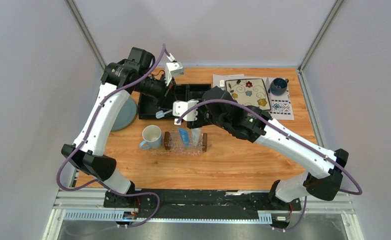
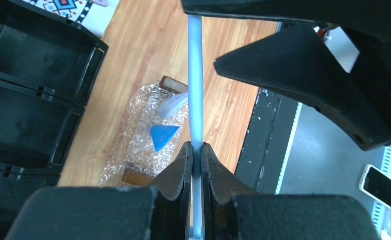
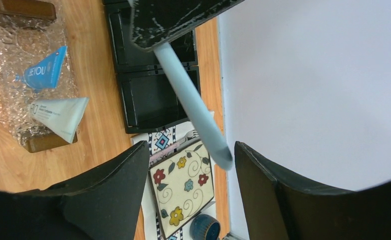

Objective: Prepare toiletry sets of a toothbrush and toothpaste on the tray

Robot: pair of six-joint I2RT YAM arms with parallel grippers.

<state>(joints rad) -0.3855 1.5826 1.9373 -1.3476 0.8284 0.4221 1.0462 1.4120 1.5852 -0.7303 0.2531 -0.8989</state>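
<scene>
Pale blue plastic runs straight up the middle of my left wrist view: the toothbrush. It is pinched between the fingers of my left gripper, which are clamped tight on its handle. In my right wrist view that handle slants down from upper centre. Its free end lies between the fingers of my right gripper, which are spread wide and not closed on it. The tray sits on the wooden table left of centre in the left wrist view, carrying a blue tube and a white tube. The toothbrush is held in the air, not on the tray. A black organizer fills the left edge.
</scene>
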